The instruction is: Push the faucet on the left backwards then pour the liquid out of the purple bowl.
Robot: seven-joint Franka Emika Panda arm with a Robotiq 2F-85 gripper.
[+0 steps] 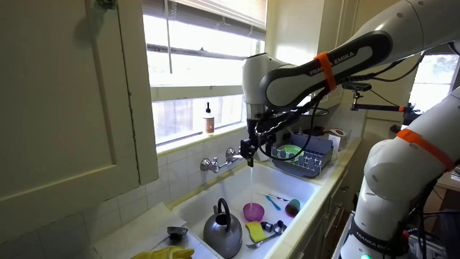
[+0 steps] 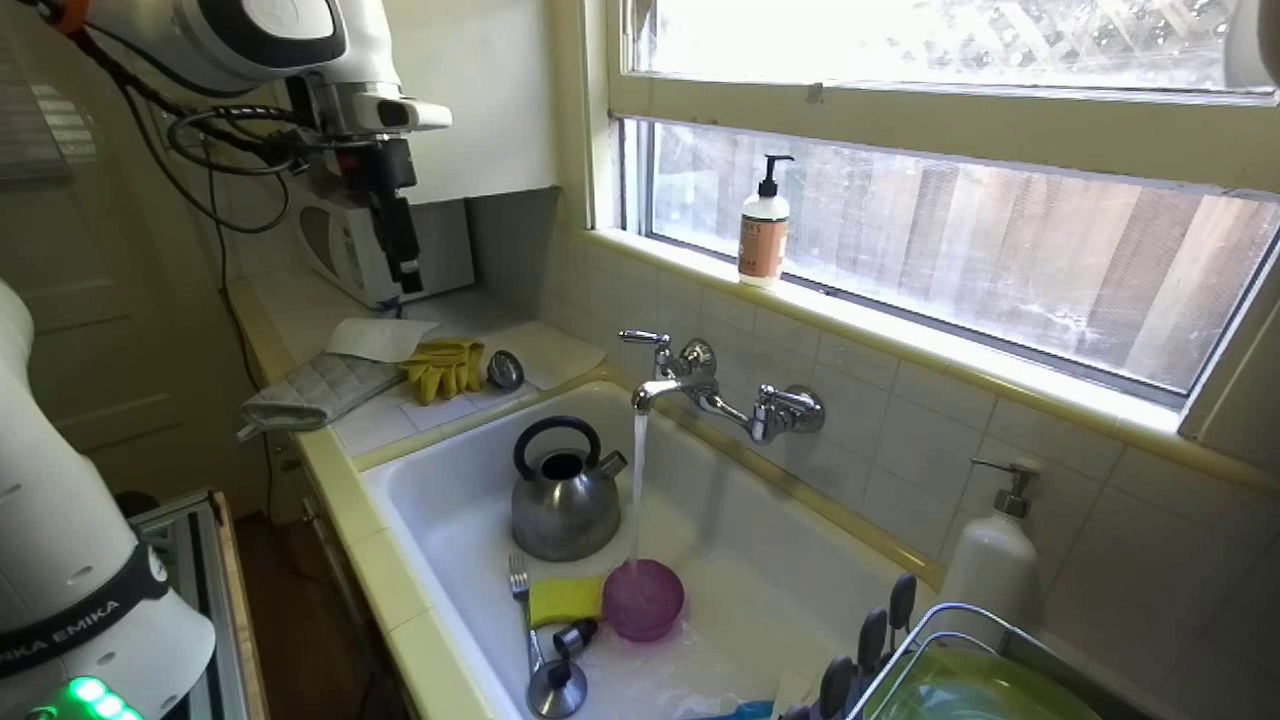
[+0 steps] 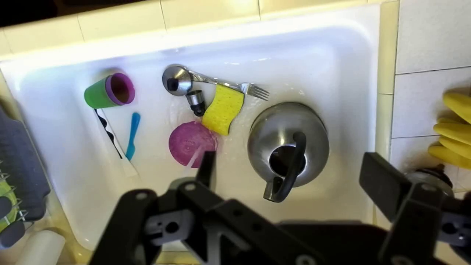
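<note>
The silver faucet point(image 2: 690, 385) is fixed to the tiled wall, with a knob handle on each side of its spout. Water runs from it into the purple bowl point(image 2: 643, 600), which sits on the sink floor and looks full, with water around it. In an exterior view, the faucet's left handle point(image 1: 214, 164) shows, while my gripper point(image 1: 248, 158) hides part of the right side. Looking down in the wrist view, my gripper point(image 3: 290, 165) stands wide open above the sink with nothing held. The purple bowl point(image 3: 187, 141) lies left of its left finger point(image 3: 206, 167).
A grey kettle point(image 3: 289, 143) stands in the sink beneath the gripper. Near the bowl are a yellow sponge point(image 3: 223, 109), a fork point(image 3: 255, 91) and stacked cups point(image 3: 110, 89). A dish rack point(image 1: 305, 154) and soap bottle point(image 2: 763, 240) are close by.
</note>
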